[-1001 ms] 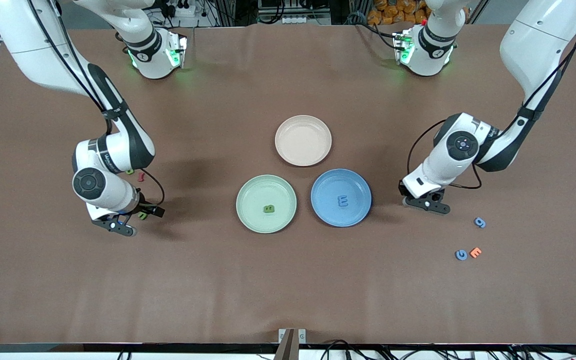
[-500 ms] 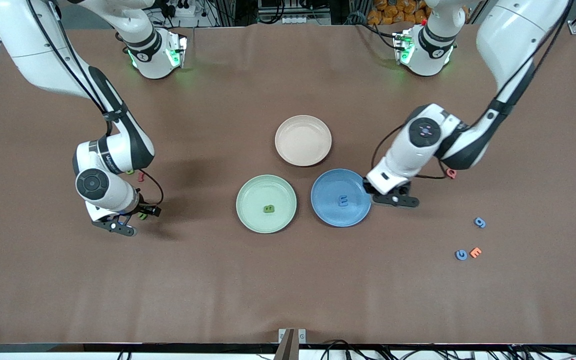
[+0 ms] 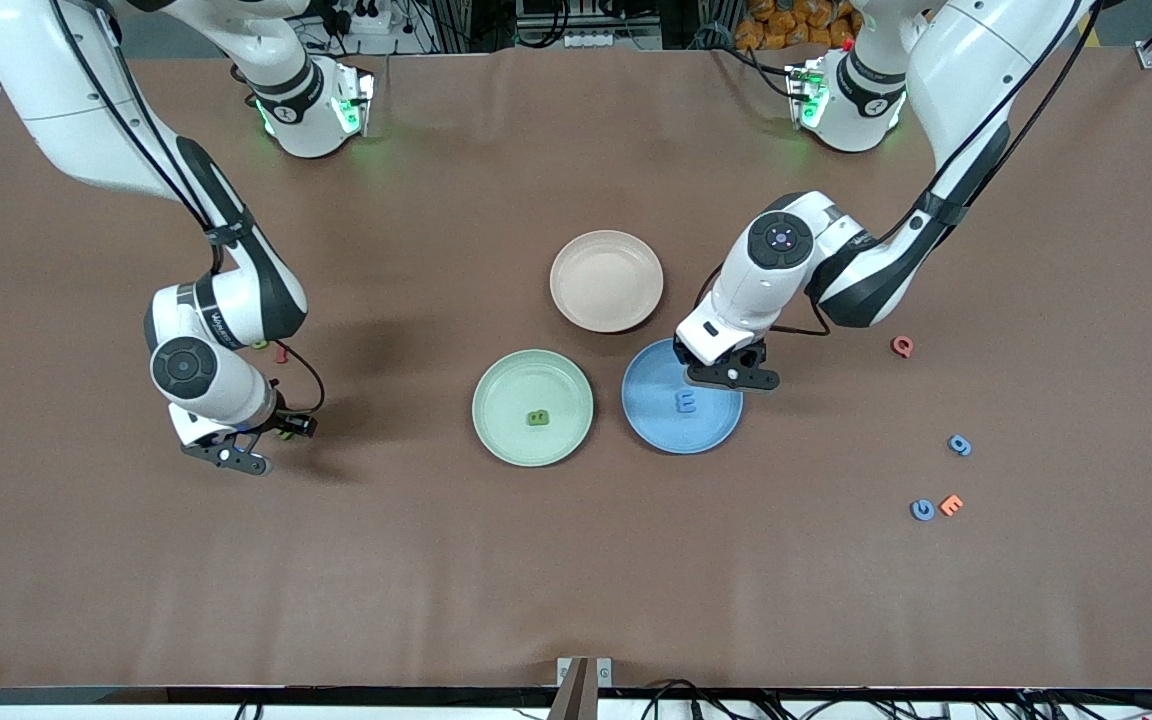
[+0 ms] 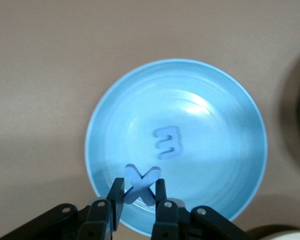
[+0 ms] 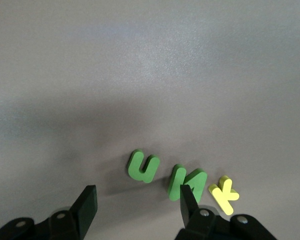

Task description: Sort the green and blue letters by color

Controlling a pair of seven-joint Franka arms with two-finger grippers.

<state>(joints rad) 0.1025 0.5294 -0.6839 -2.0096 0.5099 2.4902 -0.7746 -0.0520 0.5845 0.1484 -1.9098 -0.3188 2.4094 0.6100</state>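
Three plates at table centre: pink plate (image 3: pixel 606 280) at twelve o'clock, green plate (image 3: pixel 532 407) at eight, blue plate (image 3: pixel 681 395) at four.

Two arms, glossy white shells, black bands at joints. Round black cap on wrist housing of each; small grey lettering along forearm shell. Thin black cables run along upper links and loop loose beside wrists. Bases white, black ring, green lights glowing. Left pincer (image 3: pixel 733 376) black, silver screw on mount; fingers (image 4: pixel 161 191) flat, matt black, round silver screws at knuckles. Right pincer (image 3: pixel 227 455) black too, same build; fingers (image 5: pixel 88 201) squared, dark.
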